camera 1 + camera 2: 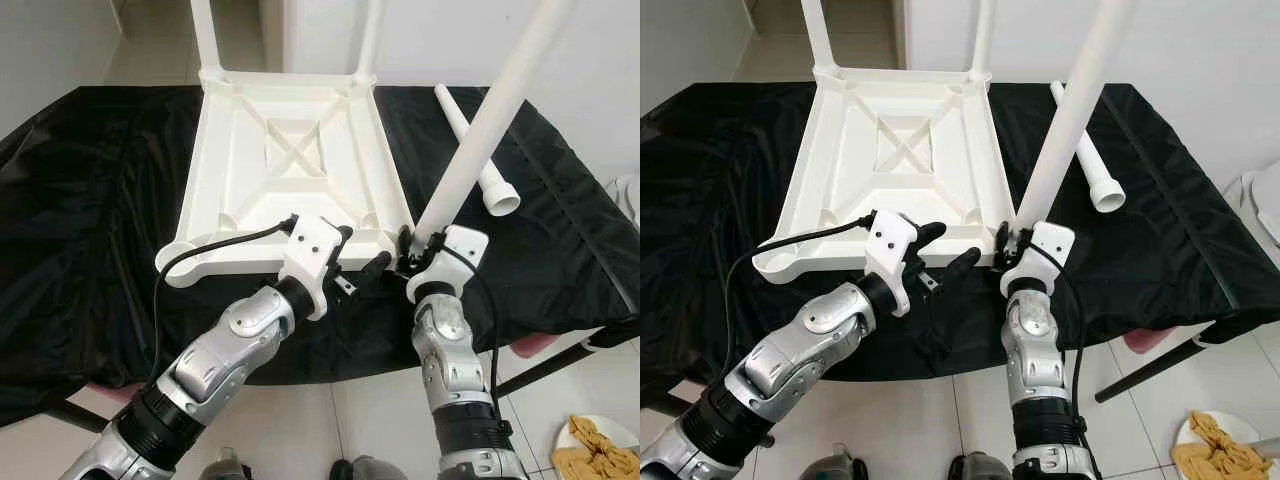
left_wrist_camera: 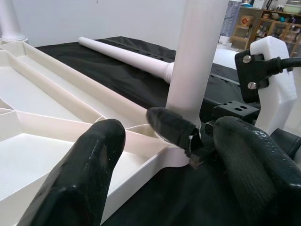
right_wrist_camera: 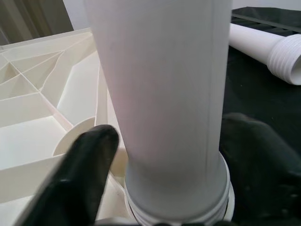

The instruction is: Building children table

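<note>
While the right claw [image 3: 160,179] grips the leg [image 3: 160,94], threads show at its base.

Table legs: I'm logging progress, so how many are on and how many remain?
Two far legs already stand in the upturned tabletop. The right gripper holds a third leg at the near right corner. A fourth leg lies on the black cloth, left corner unfilled.

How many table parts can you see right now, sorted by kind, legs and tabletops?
White tabletop, upside down on the black cloth: 1
Legs standing in the far corners: 2
Leg held at the near corner by the right gripper: 1
Loose leg lying on the cloth: 1
Total: 5 parts
</note>
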Robot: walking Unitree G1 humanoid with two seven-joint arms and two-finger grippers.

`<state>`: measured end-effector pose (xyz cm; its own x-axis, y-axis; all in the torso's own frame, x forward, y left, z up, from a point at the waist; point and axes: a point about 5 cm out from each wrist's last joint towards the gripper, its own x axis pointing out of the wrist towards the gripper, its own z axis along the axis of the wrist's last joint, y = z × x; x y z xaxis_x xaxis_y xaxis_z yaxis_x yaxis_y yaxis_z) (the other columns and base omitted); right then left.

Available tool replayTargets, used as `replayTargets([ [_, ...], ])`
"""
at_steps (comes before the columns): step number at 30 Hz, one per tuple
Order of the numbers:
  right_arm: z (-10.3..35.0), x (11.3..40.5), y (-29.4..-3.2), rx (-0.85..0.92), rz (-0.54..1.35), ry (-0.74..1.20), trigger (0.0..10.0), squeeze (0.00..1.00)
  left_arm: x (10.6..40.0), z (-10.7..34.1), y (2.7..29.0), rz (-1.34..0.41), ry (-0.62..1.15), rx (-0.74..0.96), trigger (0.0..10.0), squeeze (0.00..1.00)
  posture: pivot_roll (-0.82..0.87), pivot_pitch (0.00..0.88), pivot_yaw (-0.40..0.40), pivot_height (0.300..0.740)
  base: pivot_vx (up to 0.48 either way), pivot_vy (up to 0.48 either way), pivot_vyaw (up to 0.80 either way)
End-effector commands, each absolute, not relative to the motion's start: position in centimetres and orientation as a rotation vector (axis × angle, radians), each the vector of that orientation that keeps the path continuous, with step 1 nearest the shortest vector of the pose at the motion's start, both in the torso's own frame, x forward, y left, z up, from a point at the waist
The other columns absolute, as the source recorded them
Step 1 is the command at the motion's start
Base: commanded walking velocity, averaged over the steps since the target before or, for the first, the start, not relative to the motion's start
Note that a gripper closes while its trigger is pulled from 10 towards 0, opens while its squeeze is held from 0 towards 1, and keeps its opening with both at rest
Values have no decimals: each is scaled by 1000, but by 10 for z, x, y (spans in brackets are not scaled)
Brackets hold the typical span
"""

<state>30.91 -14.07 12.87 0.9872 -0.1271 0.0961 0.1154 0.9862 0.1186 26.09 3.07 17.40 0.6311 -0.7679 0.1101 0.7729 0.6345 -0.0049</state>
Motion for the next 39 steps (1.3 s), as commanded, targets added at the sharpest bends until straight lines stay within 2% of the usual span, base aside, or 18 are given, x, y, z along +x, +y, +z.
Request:
replayTargets([
  [1, 128, 308, -143, 116, -110, -102, 10000, 1000, 251, 173, 23, -1132, -109, -26, 10000, 0, -3, 43, -36, 740, 0, 0, 0],
  [8, 132, 309, -153, 104, -29, -122, 10000, 1000, 252, 173, 23, -1129, -109, -23, 10000, 0, -3, 47, -35, 740, 0, 0, 0],
  [9, 133, 310, -156, 95, 12, -129, 10000, 0, 252, 173, 24, -1126, -110, -22, 10000, 0, -3, 47, -35, 740, 0, 0, 0],
  [13, 138, 313, -163, 85, 134, -153, 10000, 0, 254, 174, 25, -1119, -113, -21, 10000, 0, -2, 50, -35, 740, 0, 0, 0],
  [15, 138, 313, -163, 85, 134, -153, 10000, 0, 254, 174, 25, -1119, -113, -21, 10000, 0, -2, 50, -35, 740, 0, 0, 0],
  [21, 148, 324, -187, 28, 307, -172, 10000, 0, 255, 176, 26, -1115, -118, -18, 10000, 0, -2, 48, -27, 740, 0, 0, 0],
  [26, 149, 326, -192, 14, 356, -166, 10000, 0, 256, 176, 26, -1116, -118, -15, 10000, 0, 1, 49, -26, 740, 0, 0, 0],
  [28, 147, 330, -198, -15, 458, -126, 10000, 0, 257, 177, 27, -1114, -120, -11, 10000, 0, 6, 46, -22, 740, 0, 0, 0],
  [34, 141, 336, -200, -26, 610, -52, 10000, 0, 258, 178, 27, -1113, -125, -7, 10000, 0, 8, 42, -20, 740, 0, 0, 0],
  [39, 139, 337, -200, -25, 655, -31, 10000, 0, 258, 178, 27, -1113, -127, -6, 10000, 0, 11, 41, -19, 740, 0, 0, 0],
])
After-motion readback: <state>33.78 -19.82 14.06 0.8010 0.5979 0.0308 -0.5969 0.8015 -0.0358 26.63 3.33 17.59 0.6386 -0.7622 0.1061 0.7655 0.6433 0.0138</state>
